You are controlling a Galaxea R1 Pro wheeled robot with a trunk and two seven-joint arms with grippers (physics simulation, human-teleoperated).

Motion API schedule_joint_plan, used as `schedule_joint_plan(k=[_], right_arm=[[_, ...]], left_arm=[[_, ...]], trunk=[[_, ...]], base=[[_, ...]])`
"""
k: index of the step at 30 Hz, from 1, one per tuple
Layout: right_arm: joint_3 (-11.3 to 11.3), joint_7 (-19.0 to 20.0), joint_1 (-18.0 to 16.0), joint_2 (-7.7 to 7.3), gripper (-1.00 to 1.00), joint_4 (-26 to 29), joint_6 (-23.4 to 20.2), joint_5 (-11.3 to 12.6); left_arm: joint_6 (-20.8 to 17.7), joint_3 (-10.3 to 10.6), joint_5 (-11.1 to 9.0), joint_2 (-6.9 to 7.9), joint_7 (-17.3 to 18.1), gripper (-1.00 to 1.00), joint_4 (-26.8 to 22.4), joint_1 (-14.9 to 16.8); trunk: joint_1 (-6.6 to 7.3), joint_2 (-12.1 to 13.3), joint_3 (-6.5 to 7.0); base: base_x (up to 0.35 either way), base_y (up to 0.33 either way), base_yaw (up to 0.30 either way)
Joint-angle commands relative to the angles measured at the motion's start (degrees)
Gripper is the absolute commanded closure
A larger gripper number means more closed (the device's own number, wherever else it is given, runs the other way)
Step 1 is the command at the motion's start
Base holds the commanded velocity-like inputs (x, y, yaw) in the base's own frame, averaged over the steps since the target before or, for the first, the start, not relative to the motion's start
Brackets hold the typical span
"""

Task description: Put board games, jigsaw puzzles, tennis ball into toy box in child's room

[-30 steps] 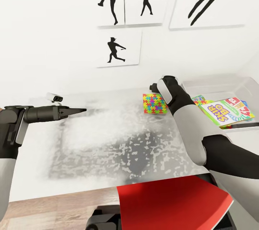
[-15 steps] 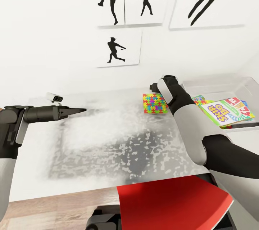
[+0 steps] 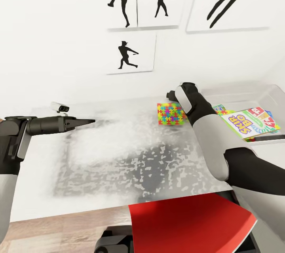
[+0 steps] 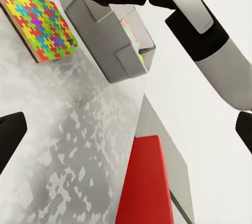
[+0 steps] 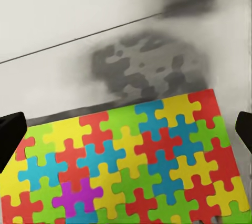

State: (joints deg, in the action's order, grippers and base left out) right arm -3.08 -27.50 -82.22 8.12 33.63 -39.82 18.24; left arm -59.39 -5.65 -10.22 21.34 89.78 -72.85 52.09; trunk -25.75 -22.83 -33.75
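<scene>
With my right claw point(image 5: 126, 129) spread wide above the flat multicoloured jigsaw puzzle point(image 3: 170, 113) on the glossy white-grey table point(image 3: 118, 154), just beside the light grey toy box point(image 3: 237, 96), I judge pickup is next: lower, pinch its thin edge.

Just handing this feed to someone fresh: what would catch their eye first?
The bright jigsaw puzzle lying flat on the glossy table, with the right arm reaching over it; the right wrist view shows its jaws spread wide above it. To its right, the grey toy box already holds the SKIP-BO board game. The left gripper hovers over bare tabletop, and a red chair sits nearest the robot.
</scene>
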Motion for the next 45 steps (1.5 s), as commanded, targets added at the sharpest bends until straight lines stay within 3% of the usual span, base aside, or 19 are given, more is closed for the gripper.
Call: schedule_joint_plan(k=[1, 8, 31, 45], right_arm=[[-0.3, -0.5, 0.0, -0.35, -1.00, 0.0, -0.1, 0.7], [-0.3, -0.5, 0.1, -1.03, -1.00, 0.0, 0.0, 0.7], [-0.2, -0.6, 0.1, -1.22, -1.00, 0.0, 0.3, 0.7], [-0.2, -0.7, 0.1, -1.19, -1.00, -0.6, 3.1, 0.8]], left_arm=[[-0.6, 0.0, 0.0, 0.02, 0.2, -1.00, 0.0, 0.0], [-0.6, 0.0, 0.0, 0.02, 0.2, -1.00, 0.0, 0.0], [-0.6, 0.1, 0.0, 0.00, 0.2, -1.00, 0.0, 0.0], [-0.6, 0.1, 0.2, -0.07, 0.2, -1.00, 0.0, 0.0]], trunk=[[-0.03, -0.1, -0.08], [-0.03, -0.1, -0.08], [-0.03, -0.1, -0.08], [-0.03, -0.1, -0.08]], base=[[0.000, 0.000, 0.000], [0.000, 0.000, 0.000], [0.000, 0.000, 0.000], [0.000, 0.000, 0.000]])
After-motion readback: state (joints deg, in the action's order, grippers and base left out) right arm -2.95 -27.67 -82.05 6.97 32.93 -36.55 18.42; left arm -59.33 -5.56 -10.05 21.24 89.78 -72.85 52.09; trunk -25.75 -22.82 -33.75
